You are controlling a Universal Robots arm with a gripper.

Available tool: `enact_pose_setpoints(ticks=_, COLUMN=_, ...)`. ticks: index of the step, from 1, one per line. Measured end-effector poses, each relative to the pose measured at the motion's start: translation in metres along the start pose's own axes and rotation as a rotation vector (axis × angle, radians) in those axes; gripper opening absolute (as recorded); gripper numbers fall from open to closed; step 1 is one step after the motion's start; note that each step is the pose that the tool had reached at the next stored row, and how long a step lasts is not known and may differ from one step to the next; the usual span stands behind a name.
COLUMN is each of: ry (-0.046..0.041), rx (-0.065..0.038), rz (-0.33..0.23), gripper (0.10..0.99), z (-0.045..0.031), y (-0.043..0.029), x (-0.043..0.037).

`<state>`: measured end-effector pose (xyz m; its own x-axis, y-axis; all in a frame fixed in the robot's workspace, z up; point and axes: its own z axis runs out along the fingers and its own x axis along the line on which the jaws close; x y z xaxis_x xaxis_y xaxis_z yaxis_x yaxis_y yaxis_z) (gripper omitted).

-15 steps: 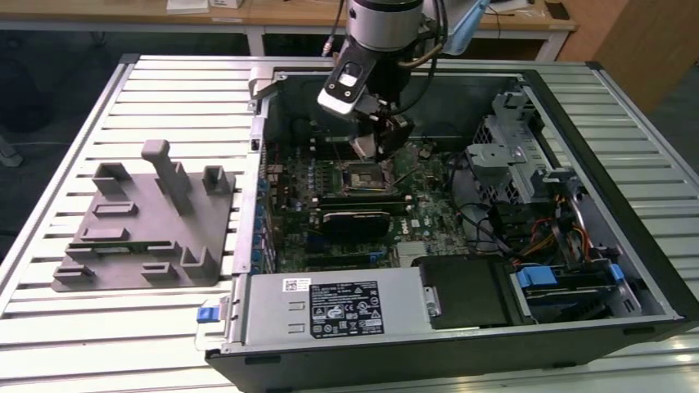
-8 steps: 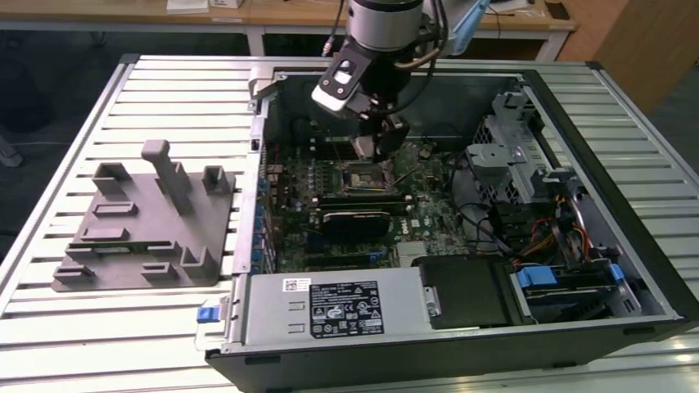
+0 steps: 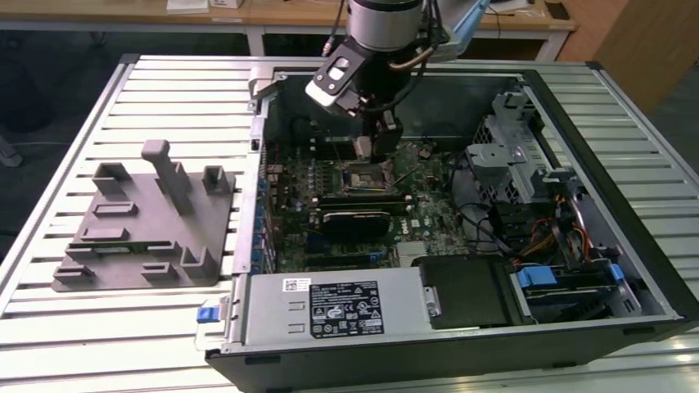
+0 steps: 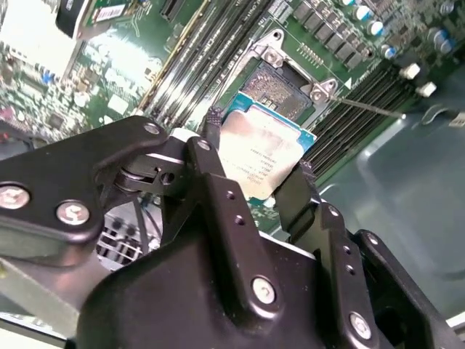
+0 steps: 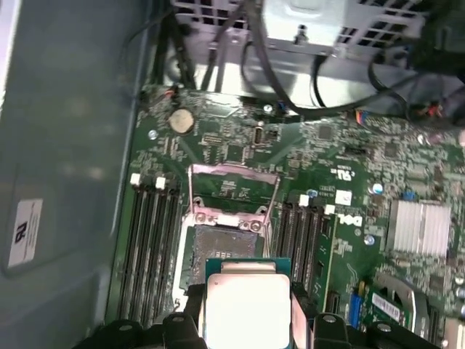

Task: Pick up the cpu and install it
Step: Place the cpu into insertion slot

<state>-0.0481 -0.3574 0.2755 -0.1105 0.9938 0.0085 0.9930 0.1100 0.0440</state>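
Between the claw's (image 4: 259,149) fingers (image 4: 301,193) sat the cpu (image 4: 265,156), clamped by two opposite edges, silver top facing the wrist, just beside the open socket (image 4: 280,81) on the motherboard (image 5: 341,145).

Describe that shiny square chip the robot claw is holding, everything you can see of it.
The cpu is a small flat square with a silver-grey metal top, faint print on it, and a thin greenish border. The gripper clamps it by two opposite edges between black fingers. In both wrist views it hangs over the motherboard, just at the edge of the open socket, not yet seated. Nothing else touches it.
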Motion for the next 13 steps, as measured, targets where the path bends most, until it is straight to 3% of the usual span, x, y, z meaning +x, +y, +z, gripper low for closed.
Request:
enact_pose_setpoints(ticks=3, ry=-0.0024, rx=0.000, rz=0.052, gripper=0.545, z=0.0000, y=0.0000, x=0.0000)
enact_pose_setpoints(ticks=4, ry=-0.0043, rx=-0.001, rz=0.097, gripper=0.545, z=0.0001, y=0.0000, x=0.0000)
enact_pose_setpoints(ticks=13, ry=-0.0111, rx=-0.002, rz=0.251, gripper=0.545, z=0.0003, y=0.0000, x=0.0000)
